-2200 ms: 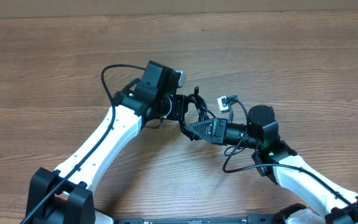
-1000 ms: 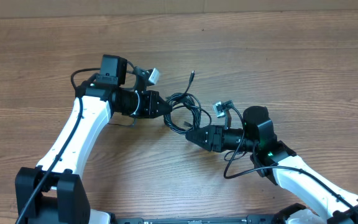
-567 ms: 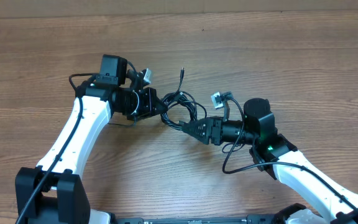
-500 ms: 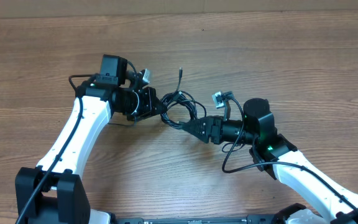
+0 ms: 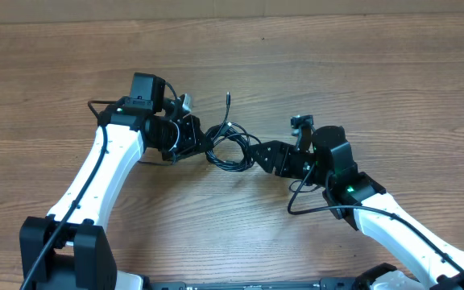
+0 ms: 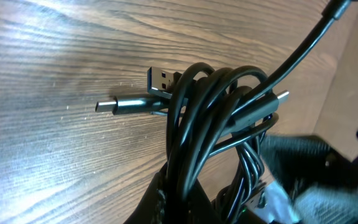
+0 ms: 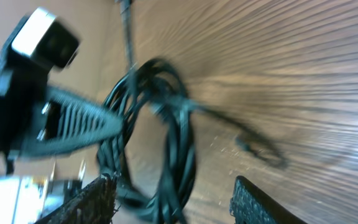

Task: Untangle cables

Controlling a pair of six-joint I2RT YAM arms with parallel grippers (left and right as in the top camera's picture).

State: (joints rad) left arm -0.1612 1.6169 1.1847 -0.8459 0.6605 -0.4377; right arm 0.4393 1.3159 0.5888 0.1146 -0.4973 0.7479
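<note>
The cables (image 5: 230, 149) are a small black coiled bundle between the two grippers, with one plug end (image 5: 227, 100) sticking out toward the far side. My left gripper (image 5: 205, 140) is shut on the bundle's left side. In the left wrist view the cables (image 6: 210, 118) rise out of the left gripper (image 6: 185, 199), and two plug ends (image 6: 163, 79) lie over the wood. My right gripper (image 5: 258, 154) is open at the bundle's right side. In the right wrist view a loop of the cables (image 7: 178, 149) hangs between the spread fingers (image 7: 98, 199) of the right gripper (image 7: 173, 183).
The wooden table (image 5: 361, 72) carries only the arms and the bundle. The right arm's own thicker black cable (image 5: 304, 205) loops beside its wrist. The left arm (image 5: 103, 185) reaches in from the near left.
The right gripper has opened wider, turned and moved toward the far side, so a loop now sits between its fingers. The left gripper has moved to the left and still holds the cables.
</note>
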